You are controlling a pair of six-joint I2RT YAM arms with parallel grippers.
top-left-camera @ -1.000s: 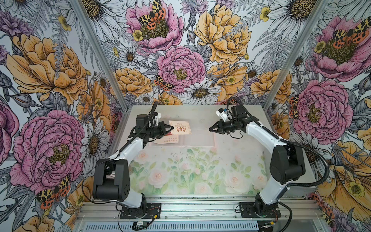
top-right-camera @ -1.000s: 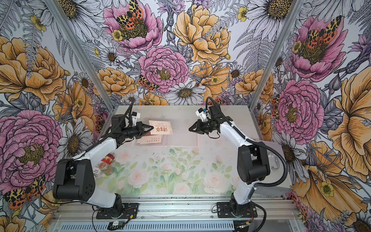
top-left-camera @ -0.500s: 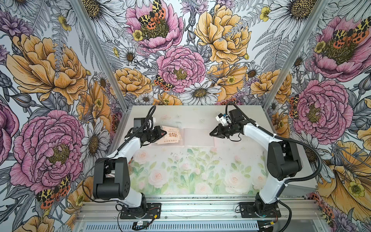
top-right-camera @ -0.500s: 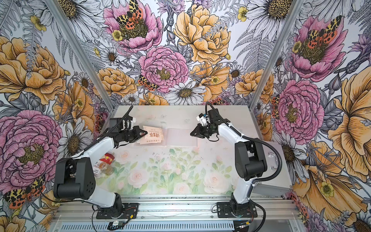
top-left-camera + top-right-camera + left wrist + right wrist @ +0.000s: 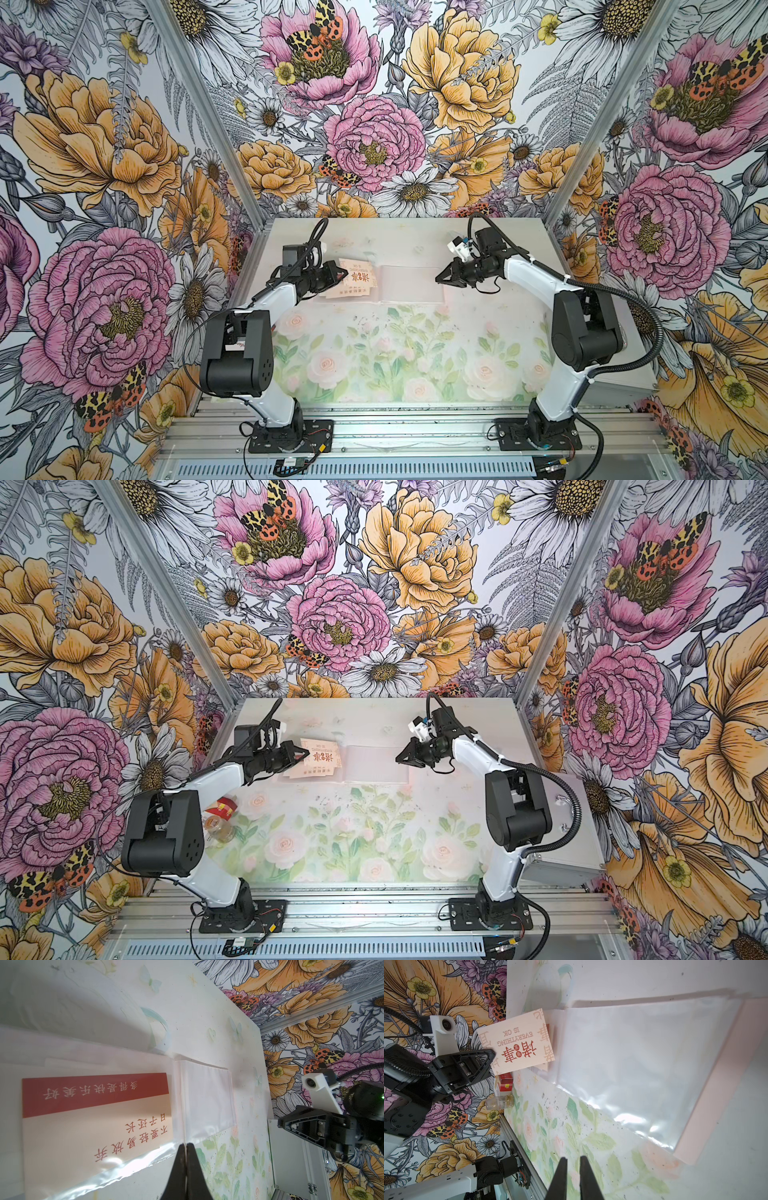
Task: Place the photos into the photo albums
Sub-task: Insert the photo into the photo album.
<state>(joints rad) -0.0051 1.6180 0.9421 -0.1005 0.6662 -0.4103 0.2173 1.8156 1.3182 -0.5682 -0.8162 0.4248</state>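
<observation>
Left claw (image 5: 344, 274): fingers together, tip at the card (image 5: 358, 277). Right claw (image 5: 439, 279): fingers slightly apart, empty, near the open album (image 5: 409, 283).

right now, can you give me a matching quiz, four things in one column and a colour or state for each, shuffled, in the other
1. left end effector
2. right end effector
3. everything is ok card
4. metal case

a. silver
b. cream with red print
c. fingers slightly apart, nothing between them
d. fingers pressed together

Pairs: 1-d, 2-c, 3-b, 4-a
</observation>
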